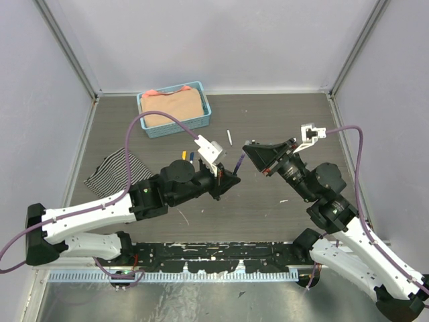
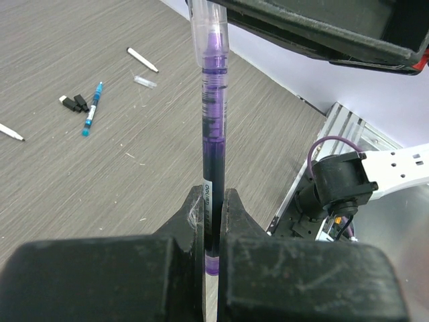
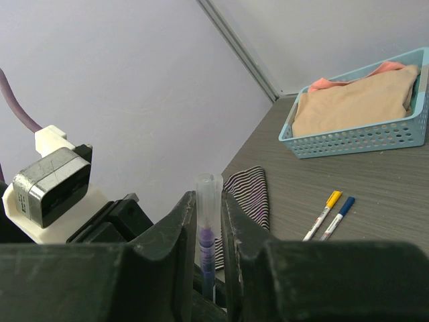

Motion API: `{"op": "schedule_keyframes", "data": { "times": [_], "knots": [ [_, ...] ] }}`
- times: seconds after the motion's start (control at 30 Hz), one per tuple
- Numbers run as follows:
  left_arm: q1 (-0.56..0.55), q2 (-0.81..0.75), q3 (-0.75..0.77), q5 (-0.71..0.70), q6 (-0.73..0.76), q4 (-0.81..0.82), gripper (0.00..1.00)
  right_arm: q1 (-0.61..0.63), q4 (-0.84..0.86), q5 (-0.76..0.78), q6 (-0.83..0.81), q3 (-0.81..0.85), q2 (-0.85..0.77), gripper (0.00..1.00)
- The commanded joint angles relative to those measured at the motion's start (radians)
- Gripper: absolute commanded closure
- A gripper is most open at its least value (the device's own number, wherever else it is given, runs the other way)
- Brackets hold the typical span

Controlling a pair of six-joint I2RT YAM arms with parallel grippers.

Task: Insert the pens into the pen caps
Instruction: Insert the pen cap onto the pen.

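Purple pen (image 2: 213, 134) is hanging above the table (image 1: 281, 121), the left gripper (image 2: 213, 208) pinching its lower barrel with fingers almost closed. Its upper end is sitting inside a clear cap (image 3: 207, 191), which the right gripper (image 3: 207, 209) is clamping between narrowly parted fingers. Beyond, a yellow-capped pen (image 3: 324, 213) and a blue-capped pen (image 3: 338, 215) are lying side by side, short of the blue basket (image 3: 348, 137).

Six pens (image 2: 214, 127), two small black caps (image 2: 74, 102), one blue basket (image 1: 175, 127) and one striped cloth (image 1: 114, 171) are visible.
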Motion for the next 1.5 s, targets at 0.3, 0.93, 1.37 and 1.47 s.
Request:
{"op": "schedule_keyframes", "data": {
  "times": [0.3,0.93,1.37,1.47],
  "knots": [
    [-0.002,0.016,0.076,-0.050,0.017,0.083,1.00,0.002,0.000,-0.043,0.002,0.023,0.000,1.00],
    [-0.001,0.007,0.082,-0.064,0.037,0.097,1.00,0.003,-0.050,-0.029,-0.025,0.084,-0.011,0.60],
    [-0.001,-0.030,0.051,-0.063,0.043,0.063,1.00,0.002,-0.166,0.047,-0.086,0.173,-0.056,0.29],
    [-0.001,-0.037,0.041,-0.046,0.047,0.051,1.00,0.002,-0.197,0.049,-0.097,0.226,-0.033,0.29]
  ]
}}
